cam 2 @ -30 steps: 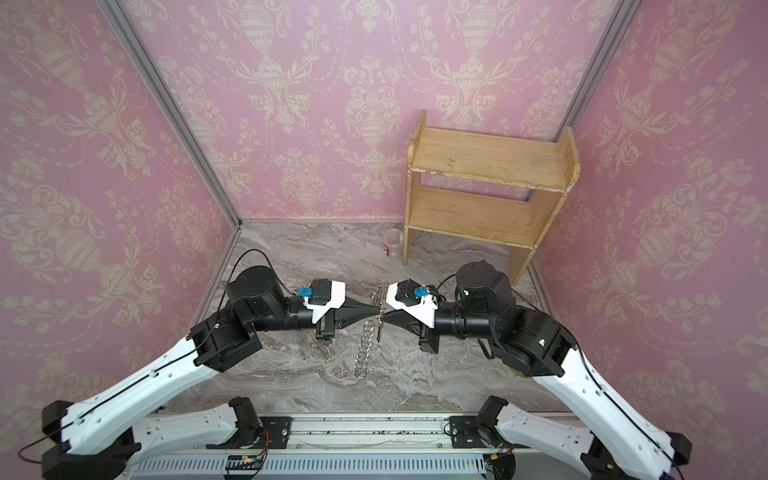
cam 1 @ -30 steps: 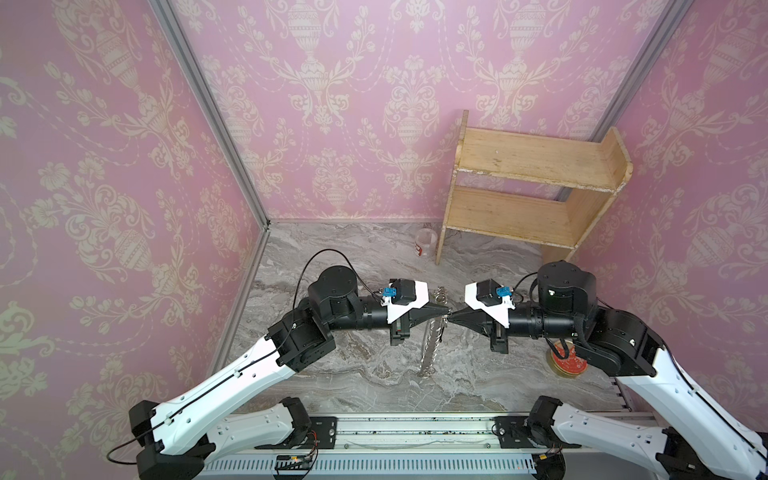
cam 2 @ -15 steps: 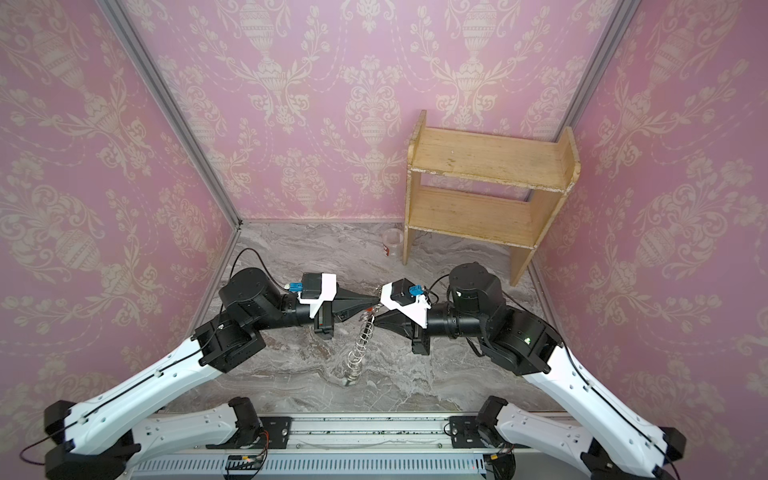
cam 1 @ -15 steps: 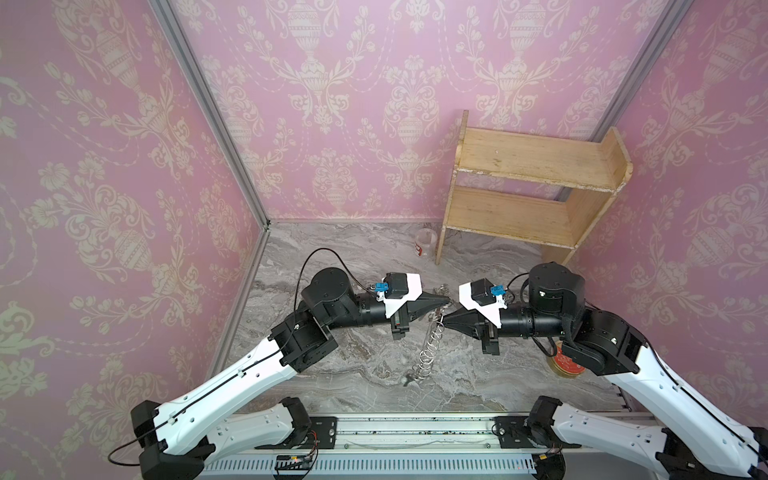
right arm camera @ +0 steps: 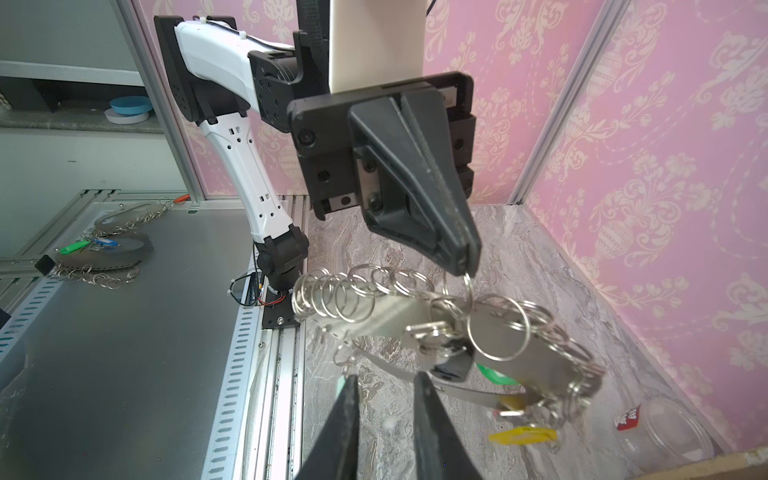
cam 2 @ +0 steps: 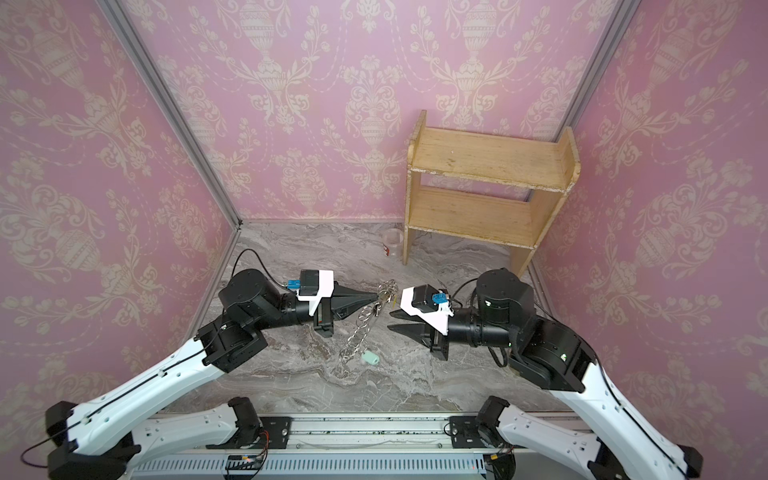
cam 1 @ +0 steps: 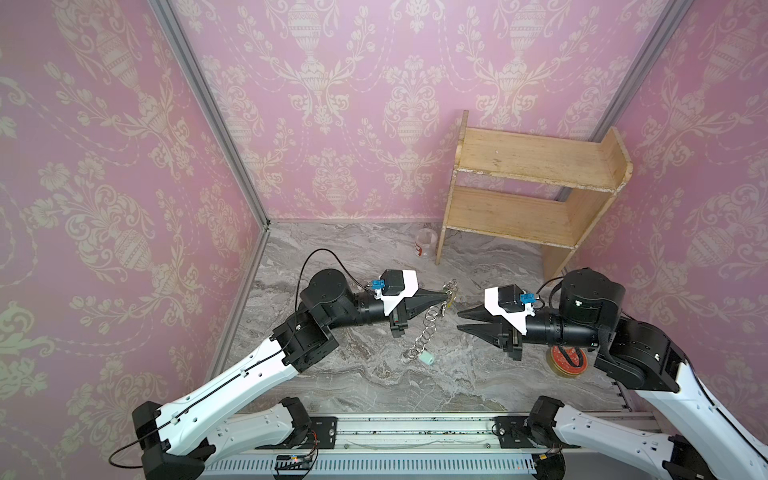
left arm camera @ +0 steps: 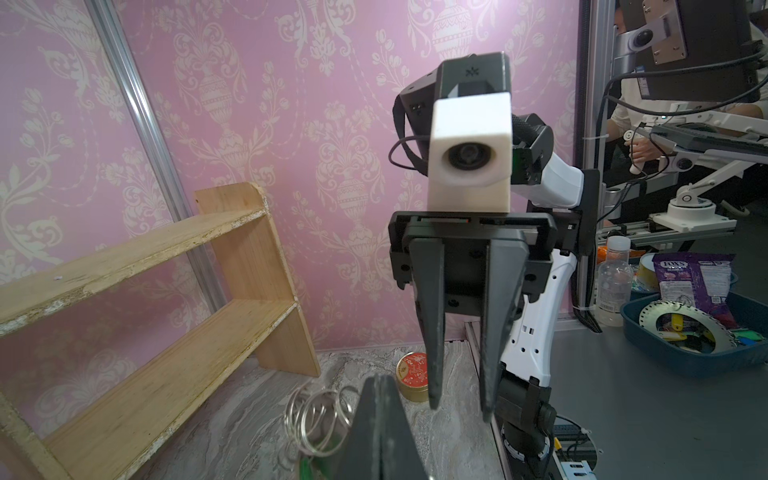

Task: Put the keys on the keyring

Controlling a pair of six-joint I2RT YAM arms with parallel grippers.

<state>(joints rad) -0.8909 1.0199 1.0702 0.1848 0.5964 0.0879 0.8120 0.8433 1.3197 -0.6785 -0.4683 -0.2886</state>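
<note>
Threading step. Left gripper (cam 1: 448,296), closed, pinches the keyring (right arm camera: 440,328), keys (right arm camera: 523,435) dangling; right gripper (cam 1: 458,321), jaws slightly apart and empty, probably must next seize one key.

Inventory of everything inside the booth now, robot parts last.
table: one, grey marble.
shelf: one, bare wood, back right.
cup: one, clear, beside the shelf's leg.
tin: one, red lid, right side of the table.
keyring: one, silver chain, hanging from the left gripper above the table.
keys: count unclear, green and yellow tags, bunched near the chain's top.
tag: one, mint, hanging from the chain's end.
left gripper: one, black, shut on the keyring.
right gripper: one, black, open, facing the chain.
</note>
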